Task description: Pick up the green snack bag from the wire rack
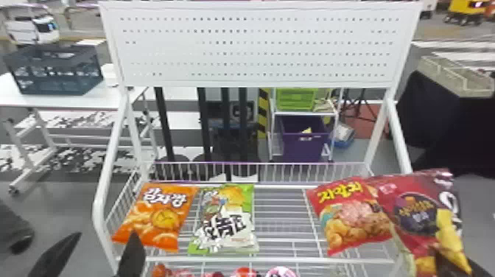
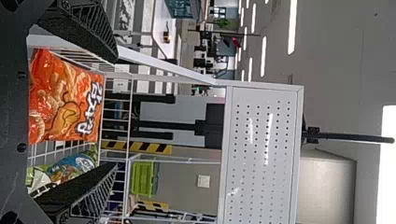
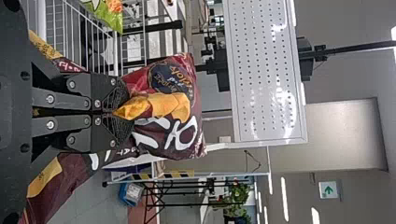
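At near left, left claw (image 1: pixel 106 234), open; right claw (image 3: pixel 125 113), gripping maroon bag (image 1: pixel 416 215); green snack bag (image 1: pixel 226 221), best pinched centrally, clear of orange bag (image 1: pixel 158 217).

Wire rack (image 1: pixel 294 260) ahead of me. On it: left bag (image 1: pixel 158 221), middle bag (image 1: pixel 230 221), right bag (image 1: pixel 353 217). Fourth bag (image 1: pixel 416 211) in my right gripper (image 1: pixel 445 266), right of those. Pegboard (image 1: pixel 257 48) behind, above.

White Korean lettering stood on the orange snack bag (image 1: pixel 154 221); black Korean lettering, on the green snack bag (image 1: pixel 225 223); yellow Korean lettering, on the red snack bag (image 1: pixel 353 217). Yellow and white print marked the dark red bag (image 3: pixel 173 112). A sign (image 3: pixel 329 189) bore a green arrow.
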`<state>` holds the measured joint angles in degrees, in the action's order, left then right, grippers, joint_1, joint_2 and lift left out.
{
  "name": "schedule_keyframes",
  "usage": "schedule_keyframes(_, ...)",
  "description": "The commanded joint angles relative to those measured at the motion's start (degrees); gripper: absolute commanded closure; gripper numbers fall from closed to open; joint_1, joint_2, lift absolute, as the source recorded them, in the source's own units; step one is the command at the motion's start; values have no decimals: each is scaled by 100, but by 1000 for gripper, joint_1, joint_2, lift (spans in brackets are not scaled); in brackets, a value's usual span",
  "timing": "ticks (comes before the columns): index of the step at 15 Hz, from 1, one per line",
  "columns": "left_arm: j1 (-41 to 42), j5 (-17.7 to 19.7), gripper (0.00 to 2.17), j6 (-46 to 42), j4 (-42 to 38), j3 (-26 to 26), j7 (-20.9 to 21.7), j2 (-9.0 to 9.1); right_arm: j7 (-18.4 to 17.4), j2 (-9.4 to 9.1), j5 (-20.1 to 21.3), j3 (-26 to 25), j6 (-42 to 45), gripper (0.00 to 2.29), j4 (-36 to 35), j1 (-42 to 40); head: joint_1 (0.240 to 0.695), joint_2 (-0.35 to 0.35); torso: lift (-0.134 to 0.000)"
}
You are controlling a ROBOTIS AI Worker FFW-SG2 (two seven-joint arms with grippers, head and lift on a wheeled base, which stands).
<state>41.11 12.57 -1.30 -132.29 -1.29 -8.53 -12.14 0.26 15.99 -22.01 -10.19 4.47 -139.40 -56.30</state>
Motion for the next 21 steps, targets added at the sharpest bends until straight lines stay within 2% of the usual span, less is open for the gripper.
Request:
schedule_keyframes(1, 20, 0, 83, -14, -17, 15, 0, 1, 0, 0, -5, 0, 13, 2179, 0, -4, 499, 0, 0)
schedule_keyframes(8, 20, 0, 87, -14, -17, 15, 0, 1, 0, 0, -5, -9, 13, 2179, 0, -4, 499, 0, 0)
schedule_keyframes(11, -191, 18, 87, -14, 115, 190, 88, 1, 0, -9, -5, -9, 13, 2179, 0, -4, 499, 0, 0)
schedule_keyframes(12, -402, -44, 90, -14, 344, 419, 123, -17, 0, -9, 4, 0, -4, 2179, 9, 5, 499, 0, 0)
schedule_keyframes(13, -762, -299, 90, 3, 704, 823, 123, -60, 0, -17, 12, 17, -4, 2179, 18, 23, 499, 0, 0)
schedule_keyframes(17, -2080, -246, 90, 161, 2058, 1834, 18, -17, 0, -17, 39, 79, -4, 2179, 53, 58, 499, 0, 0)
schedule_keyframes(21, -3091, -211, 103, 478, 3174, 2230, 0, 194, 9, -17, 48, 140, -4, 2179, 150, 128, 499, 0, 0)
